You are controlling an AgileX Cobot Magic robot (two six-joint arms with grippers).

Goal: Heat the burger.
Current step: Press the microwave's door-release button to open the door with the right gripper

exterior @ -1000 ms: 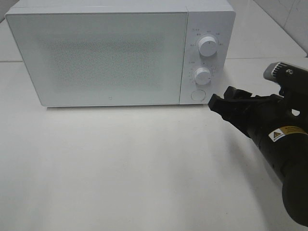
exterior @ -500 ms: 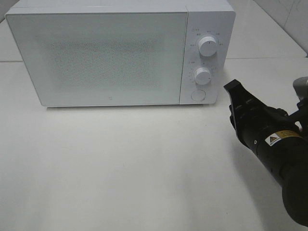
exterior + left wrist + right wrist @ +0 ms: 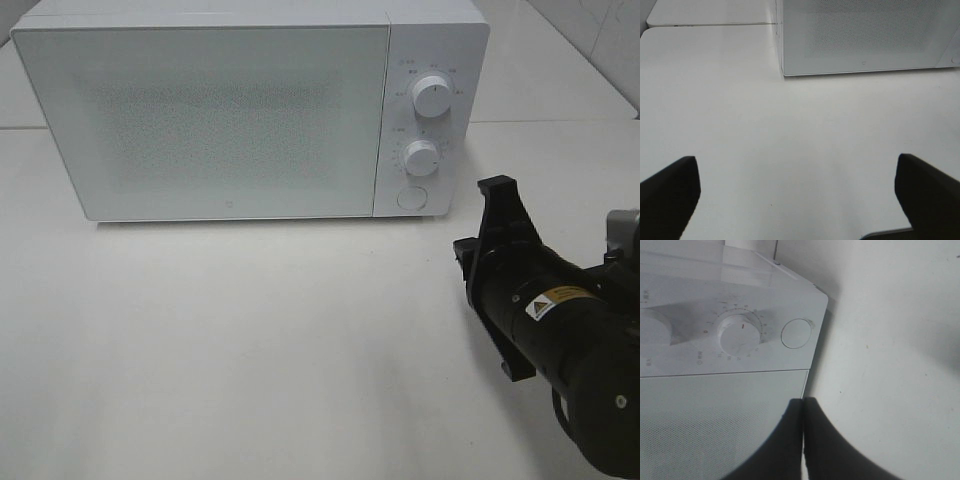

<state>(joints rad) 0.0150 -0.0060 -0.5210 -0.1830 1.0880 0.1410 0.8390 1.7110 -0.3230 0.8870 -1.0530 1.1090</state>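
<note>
The burger is out of view in every frame. A white microwave [image 3: 200, 110] stands at the back of the table with its door closed. My right gripper [image 3: 497, 190] is shut with nothing between its fingers. It hovers to the right of the microwave's lower right corner, clear of the round door button [image 3: 410, 198]. In the right wrist view the shut fingertips [image 3: 802, 402] point at the door's edge below the lower dial [image 3: 740, 335] and the button [image 3: 796, 333]. My left gripper [image 3: 797, 175] is open and empty over bare table in front of the microwave [image 3: 865, 35].
Two round dials [image 3: 431, 97] [image 3: 421, 158] sit above the button on the control panel. A white tabletop [image 3: 250, 330] spreads in front of the microwave. A seam between table sections [image 3: 710, 24] runs to the left of the microwave.
My right gripper has shut, turned on its side, and moved lower, slightly to the left and toward the front of the table. The left gripper has not moved.
</note>
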